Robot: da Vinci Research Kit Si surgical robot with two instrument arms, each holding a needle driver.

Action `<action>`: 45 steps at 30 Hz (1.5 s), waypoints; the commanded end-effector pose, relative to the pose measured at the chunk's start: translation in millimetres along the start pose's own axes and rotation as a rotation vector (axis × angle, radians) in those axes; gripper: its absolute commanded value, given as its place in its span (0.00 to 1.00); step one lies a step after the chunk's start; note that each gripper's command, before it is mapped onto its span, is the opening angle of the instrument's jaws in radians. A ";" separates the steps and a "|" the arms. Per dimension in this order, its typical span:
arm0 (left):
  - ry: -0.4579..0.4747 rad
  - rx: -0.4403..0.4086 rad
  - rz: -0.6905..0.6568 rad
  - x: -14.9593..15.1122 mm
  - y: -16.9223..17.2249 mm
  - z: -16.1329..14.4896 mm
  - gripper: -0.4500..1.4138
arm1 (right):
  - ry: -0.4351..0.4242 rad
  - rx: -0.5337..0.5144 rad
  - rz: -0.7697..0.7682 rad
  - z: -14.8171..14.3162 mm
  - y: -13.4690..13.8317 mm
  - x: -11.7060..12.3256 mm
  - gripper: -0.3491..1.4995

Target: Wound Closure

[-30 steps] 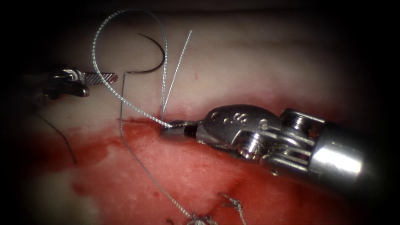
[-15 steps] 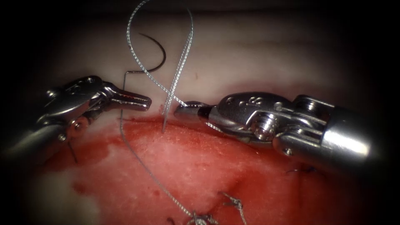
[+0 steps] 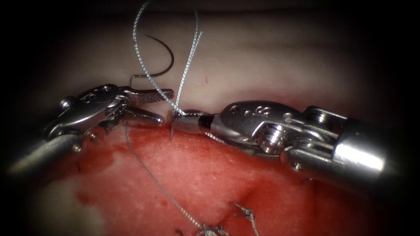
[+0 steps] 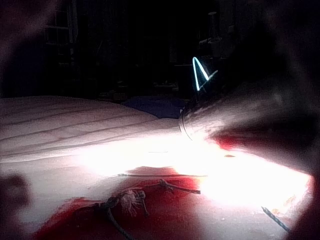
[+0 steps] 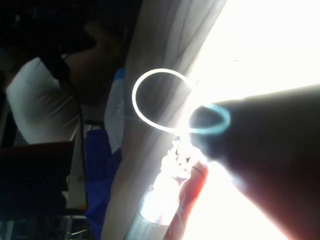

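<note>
Pale tissue point(image 3: 271, 57) fills the far half of the endoscope view, and red fluid point(image 3: 197, 175) covers its near half, meeting along the cut point(image 3: 148, 126), which runs left to right.

At the left, the left tool point(image 3: 164, 106) reaches in over the edge of the red fluid with its jaws parted a little and nothing between them; the far jaw shows its ridged face, and the near jaw lies close to the cut. The bright thread point(image 3: 139, 52) passes just past the far jaw's tip without being held.

Beyond that tool, the needle point(image 3: 165, 54) lies free on the pale tissue on the far side of the cut, a dark curve held by neither tool and not in the tissue. A fine strand runs from its end down past the left tool and across the red fluid to a knotted stitch point(image 3: 210, 228) at the near edge, with a second stitch point(image 3: 247, 214) just right of it.

The bright thread rises in a tall loop above the cut, and its two legs cross and come down to the right tool point(image 3: 183, 124). That tool enters from the right, jaws closed on the thread just at the cut, beside the left tool's tips.

In the left wrist view, the loop of thread point(image 4: 199, 75) glows above a shaft, and a knotted stitch point(image 4: 127, 200) sits on the red fluid. In the right wrist view, the thread point(image 5: 157, 100) curls in a bright ring.
</note>
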 end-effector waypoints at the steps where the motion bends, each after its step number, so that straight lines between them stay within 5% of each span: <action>1: 0.006 -0.002 0.010 1.6 0.1 0.4 0.41 | -0.010 0.000 -0.002 -0.2 -0.1 -1.9 0.00; 10: 0.016 0.016 0.015 1.4 0.0 1.4 0.17 | -0.009 -0.007 -0.002 -0.2 0.0 -2.0 0.00; 17: 0.017 0.018 0.014 1.5 0.0 1.5 0.18 | -0.009 -0.013 -0.002 -0.1 0.1 -2.0 0.00; 23: 0.019 0.020 0.012 1.7 0.1 1.6 0.31 | -0.009 -0.014 -0.003 -0.1 0.1 -2.0 0.00; 29: 0.033 0.019 0.007 2.0 0.6 1.8 0.28 | -0.008 -0.016 -0.003 -0.1 0.1 -2.0 0.00; 31: 0.037 0.013 0.005 2.1 0.8 1.9 0.23 | -0.008 -0.016 -0.003 -0.1 0.1 -2.0 0.00; 34: 0.036 0.005 0.007 1.9 1.0 2.1 0.00 | -0.008 -0.017 -0.004 -0.1 0.2 -2.0 0.00; 39: 0.028 -0.019 0.002 1.7 1.2 1.6 0.00 | -0.022 -0.030 0.003 0.0 0.2 -2.1 0.00; 42: 0.019 -0.018 0.006 1.8 1.1 0.5 0.00 | -0.134 -0.082 0.000 -0.6 0.8 -2.6 0.71; 43: 0.000 -0.015 0.006 1.8 1.1 0.0 0.00 | -0.168 -0.092 0.007 -0.9 0.9 -2.8 0.83; 45: -0.059 0.001 0.009 1.8 1.3 -1.3 0.00 | -0.215 -0.104 0.011 -1.5 1.0 -3.1 0.87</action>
